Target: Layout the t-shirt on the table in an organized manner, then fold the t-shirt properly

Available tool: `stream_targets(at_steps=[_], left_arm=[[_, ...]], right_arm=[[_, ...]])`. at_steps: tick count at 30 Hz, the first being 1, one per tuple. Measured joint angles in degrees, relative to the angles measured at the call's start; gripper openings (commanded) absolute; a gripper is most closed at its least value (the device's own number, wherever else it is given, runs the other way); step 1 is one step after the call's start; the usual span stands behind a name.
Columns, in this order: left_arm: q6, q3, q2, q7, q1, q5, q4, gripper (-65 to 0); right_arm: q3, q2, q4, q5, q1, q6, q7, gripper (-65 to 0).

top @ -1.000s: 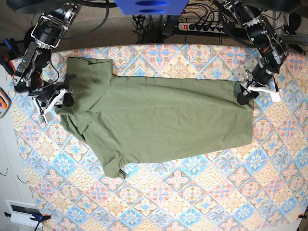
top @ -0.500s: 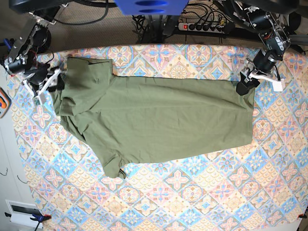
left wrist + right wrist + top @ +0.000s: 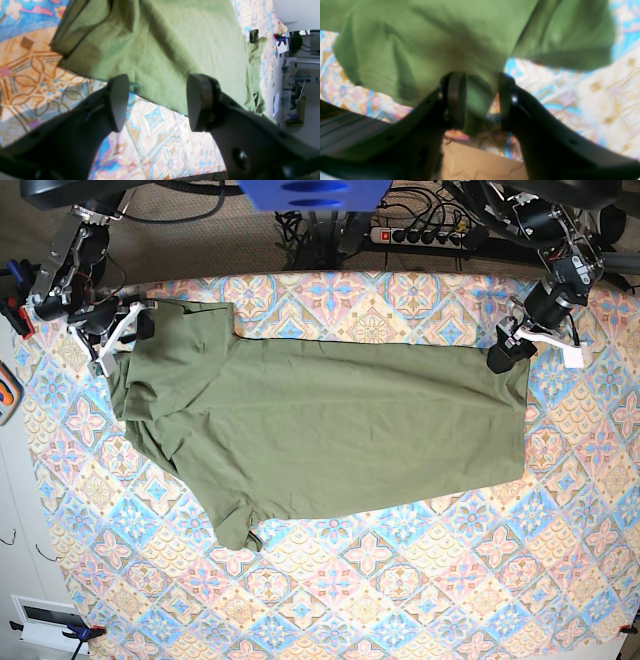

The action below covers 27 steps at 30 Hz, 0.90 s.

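Across the tabletop [image 3: 420, 580] one shirt [image 3: 330, 435] lies sideways, mostly flat, its near sleeve bunched. One risk, as I judge it: the right gripper [image 3: 480, 100] is part open and empty over the shirt's collar end, and should it grip, a pull there could drag the flattened body askew, or the soft cloth could slip free. The left gripper [image 3: 156, 100] hangs spread and empty over the hem. Count: one tabletop, one shirt, two grippers.
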Motion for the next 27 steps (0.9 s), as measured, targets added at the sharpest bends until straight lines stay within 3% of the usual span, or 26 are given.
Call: stream_targets(at_steps=[7, 12, 20, 27], left_arm=[[-0.02, 0.37, -1.25, -0.02, 0.0, -0.02, -0.02, -28.5], [-0.02, 0.39, -1.25, 0.0, -0.02, 0.0, -0.02, -28.5], [-0.02, 0.37, -1.25, -0.02, -0.17, 0.0, -0.09, -28.5], [-0.02, 0.39, -1.25, 0.0, -0.15, 0.0, -0.09, -28.5]], right_arm=[[0.04, 0.35, -3.1, 1.88, 0.15, 0.33, 1.09, -36.2], [-0.04, 0.33, -3.43, 2.38, -0.48, 0.42, 1.73, -37.4], [-5.35, 0.81, -2.54, 1.68, -2.05, -0.44, 4.46, -45.3], [-5.38, -0.22, -2.47, 1.97, -2.08, -0.68, 4.52, -62.0]])
